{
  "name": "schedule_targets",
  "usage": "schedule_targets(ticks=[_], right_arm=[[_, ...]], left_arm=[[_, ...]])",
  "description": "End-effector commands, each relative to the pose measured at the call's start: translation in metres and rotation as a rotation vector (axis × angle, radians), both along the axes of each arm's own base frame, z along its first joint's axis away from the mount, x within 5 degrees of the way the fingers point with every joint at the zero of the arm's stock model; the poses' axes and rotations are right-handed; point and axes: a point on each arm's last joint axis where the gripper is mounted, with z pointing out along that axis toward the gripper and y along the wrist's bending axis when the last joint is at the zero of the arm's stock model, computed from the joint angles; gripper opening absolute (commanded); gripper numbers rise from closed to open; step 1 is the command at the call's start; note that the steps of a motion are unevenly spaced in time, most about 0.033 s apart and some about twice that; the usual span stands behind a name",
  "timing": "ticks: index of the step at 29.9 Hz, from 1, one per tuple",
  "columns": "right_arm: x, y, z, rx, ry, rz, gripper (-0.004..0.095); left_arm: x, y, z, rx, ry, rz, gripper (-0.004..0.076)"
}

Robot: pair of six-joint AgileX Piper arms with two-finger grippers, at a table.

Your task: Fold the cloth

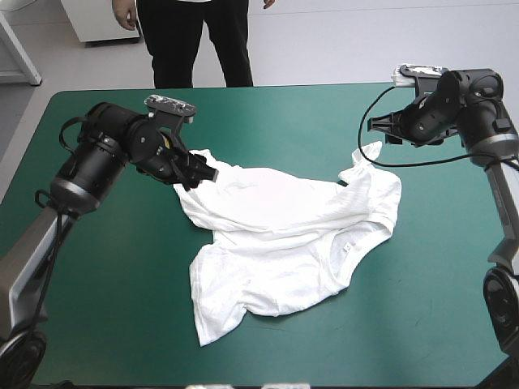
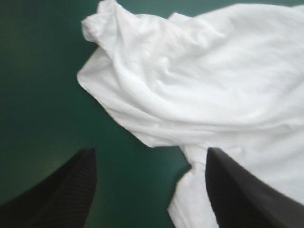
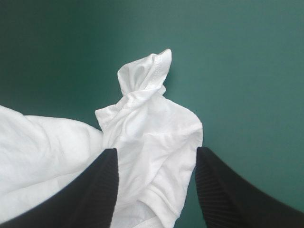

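Observation:
The white T-shirt (image 1: 284,235) lies loosely spread and wrinkled in the middle of the table, its neck opening toward the right side. My left gripper (image 1: 203,172) hovers open at the shirt's far left corner. In the left wrist view that gripper (image 2: 149,151) has its fingers wide apart, with the rumpled T-shirt (image 2: 213,90) ahead of them and partly beneath. My right gripper (image 1: 375,128) is open high above the table near the far right corner, where a twisted peak of cloth stands up. In the right wrist view the gripper (image 3: 156,150) hovers well above this bunched T-shirt (image 3: 147,114) corner without pinching it.
The teal-green cover (image 1: 105,308) surrounds the shirt on every side, widest at the front left and front right. The table's far edge (image 1: 268,87) runs a short way beyond both grippers.

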Motion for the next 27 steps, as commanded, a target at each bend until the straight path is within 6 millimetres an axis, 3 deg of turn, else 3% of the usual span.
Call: schedule_targets(ticks=[1, 7, 13, 21, 27], right_arm=[[-0.019, -0.008, 0.036, -0.013, -0.117, -0.019, 0.0464], [-0.022, -0.009, 0.038, -0.022, -0.113, -0.038, 0.0462], [-0.023, -0.010, 0.037, -0.024, -0.103, -0.041, 0.0456], [-0.023, -0.011, 0.037, -0.034, -0.101, -0.043, 0.0431], [-0.023, -0.011, 0.037, -0.032, -0.102, -0.047, 0.0427]], left_arm=[[-0.042, -0.006, 0.012, -0.032, 0.016, -0.013, 0.0473], [-0.095, -0.022, -0.011, -0.052, 0.108, -0.036, 0.0473], [-0.133, -0.042, -0.042, -0.030, 0.217, -0.052, 0.0472], [-0.167, -0.051, -0.090, 0.058, 0.377, -0.049, 0.0472], [-0.173, -0.044, -0.122, 0.111, 0.417, -0.060, 0.0472]])
